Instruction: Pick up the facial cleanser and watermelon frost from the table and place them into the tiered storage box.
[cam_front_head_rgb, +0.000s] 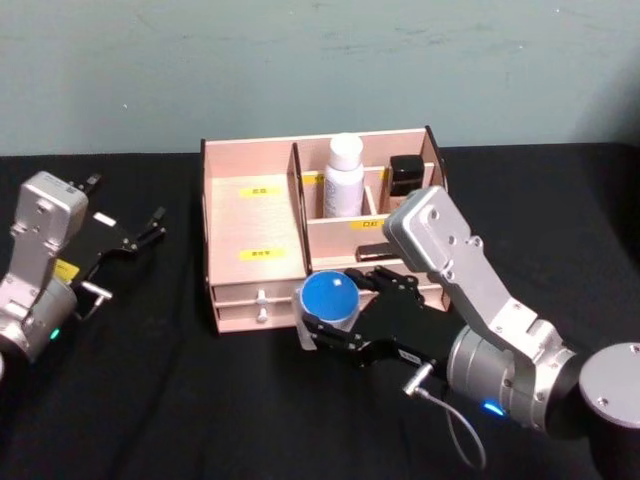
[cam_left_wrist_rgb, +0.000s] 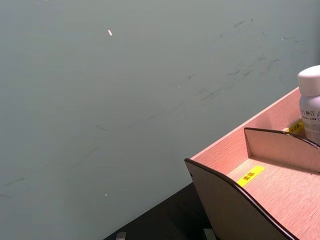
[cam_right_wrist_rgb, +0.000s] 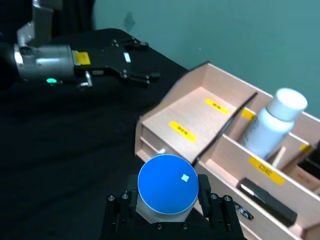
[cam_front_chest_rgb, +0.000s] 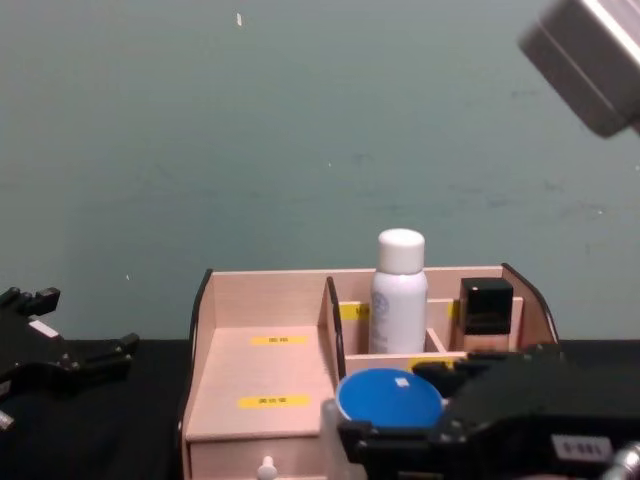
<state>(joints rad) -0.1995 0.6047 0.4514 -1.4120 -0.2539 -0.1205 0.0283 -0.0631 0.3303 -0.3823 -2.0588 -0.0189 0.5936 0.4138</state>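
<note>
Black-covered table (cam_front_head_rgb: 120, 400) against a pale green wall. The tiered storage box (cam_front_head_rgb: 250, 215) is sitting at centre; a white bottle (cam_front_head_rgb: 344, 176) — possibly the watermelon frost, label unreadable — is standing in its rear compartment beside a dark-capped container (cam_front_head_rgb: 405, 173). The right gripper (cam_front_head_rgb: 330, 318) is holding a blue-topped container (cam_front_head_rgb: 329, 297), apparently the facial cleanser, pinched between its fingers just in front of the drawers. The left gripper (cam_front_head_rgb: 125, 238) is waiting at the left with fingers spread — carrying nothing. Judgement: roughly half done; the held item is not yet in a compartment.

Pale matt wood — tiered storage box (cam_front_head_rgb: 252, 215).
</note>
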